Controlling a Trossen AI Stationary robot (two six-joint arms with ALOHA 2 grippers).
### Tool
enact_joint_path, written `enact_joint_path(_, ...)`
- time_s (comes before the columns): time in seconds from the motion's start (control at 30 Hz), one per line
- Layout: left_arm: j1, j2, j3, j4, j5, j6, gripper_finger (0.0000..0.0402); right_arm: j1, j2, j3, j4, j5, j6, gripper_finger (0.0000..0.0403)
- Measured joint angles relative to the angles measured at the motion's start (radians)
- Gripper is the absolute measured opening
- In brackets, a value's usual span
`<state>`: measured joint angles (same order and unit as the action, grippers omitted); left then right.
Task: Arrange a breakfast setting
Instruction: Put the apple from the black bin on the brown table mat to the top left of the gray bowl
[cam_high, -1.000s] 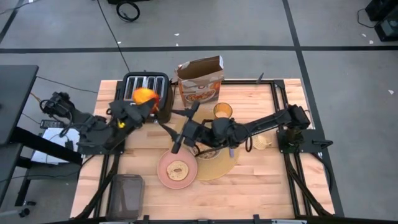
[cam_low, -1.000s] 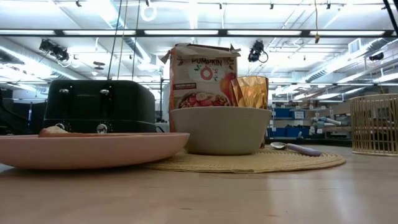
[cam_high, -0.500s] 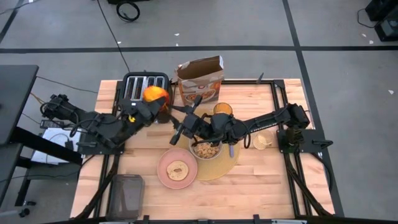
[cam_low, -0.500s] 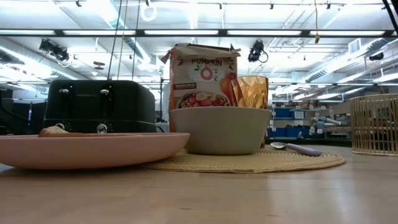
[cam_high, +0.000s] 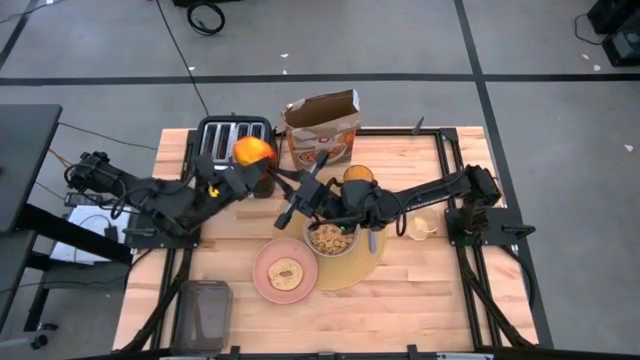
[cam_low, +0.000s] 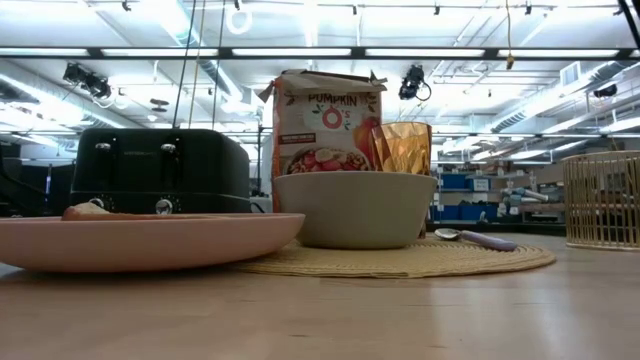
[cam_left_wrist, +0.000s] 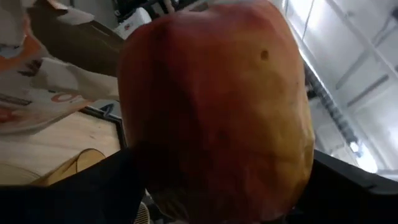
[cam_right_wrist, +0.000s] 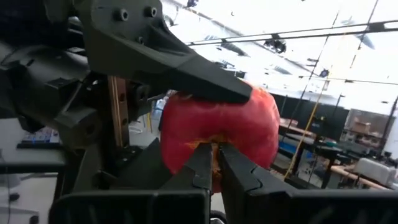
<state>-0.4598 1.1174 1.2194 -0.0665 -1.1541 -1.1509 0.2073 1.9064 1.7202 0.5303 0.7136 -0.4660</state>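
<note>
Red-yellow apple (cam_high: 253, 151) clamped in left gripper (cam_high: 246, 166) jaws, upper left of centre, over toaster (cam_high: 226, 134) edge; its underside is hidden. Right gripper (cam_high: 283, 214) jaws together, just right of it, nudged closer than before. Grey bowl (cam_high: 329, 239) on placemat (cam_high: 364, 268), centre.

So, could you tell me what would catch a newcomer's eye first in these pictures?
The red-yellow apple, clamped in the left gripper in the air near the toaster, with the right gripper reaching toward it. Below them, the grey bowl of cereal sits on the tan placemat, the pink plate beside it.
</note>
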Motion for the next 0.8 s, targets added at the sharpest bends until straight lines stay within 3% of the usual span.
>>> enact_joint_path(0.3, -0.001, -0.028, 0.000, -0.002, 0.077, 0.114, 0.0355, 0.007, -0.079, 0.000, -0.166, 0.009, 0.085, 0.0016)
enact_joint_path(0.57, -0.001, -0.048, 0.000, -0.026, 0.156, 0.177, 0.0357, 0.021, -0.152, -0.001, -0.339, -0.050, 0.185, 0.0016)
enact_joint_path(0.8, -0.002, -0.064, 0.002, -0.036, 0.146, 0.179, 0.0357, 0.040, -0.207, 0.000, -0.410, -0.034, 0.188, 0.0016)
